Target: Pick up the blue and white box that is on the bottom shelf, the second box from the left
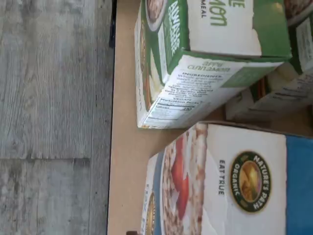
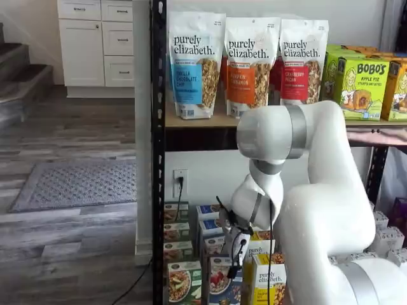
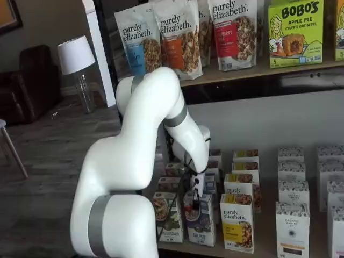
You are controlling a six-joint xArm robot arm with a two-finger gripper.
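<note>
1. Gripper (image 3: 195,200) low in the centre of a shelf view, hanging from the white arm (image 3: 141,161) just above the front row of the bottom shelf (image 3: 258,248); also low centre in the other shelf view (image 2: 234,254).
2. Fingers dark and seen partly side-on, with a cable beside them; no clear gap visible in either shelf view, yet spread to their widest by all signs, so taken as open, with nothing held between them.
3. Key relation: the blue and white box (image 3: 200,221) directly beneath the fingers, top edge close under the tips, contact not discernible. Straight descent looks like the call.
4. Box upright, long axis vertical, front face towards the cameras, standing at the shelf's front edge in the lower centre of both shelf views (image 2: 220,286).
5. Neighbours tight: green box (image 3: 169,217) just beside it towards the frame's left, yellow purely elizabeth box (image 3: 237,224) just beside it towards the right. Little room for the fingers at either flank.
6. Look of the box in the wrist view (image 1: 230,181): white and blue panels, dark round Nature's Path Organic logo, granola bowl with red berries; green apple cinnamon box (image 1: 205,58) alongside.
</note>
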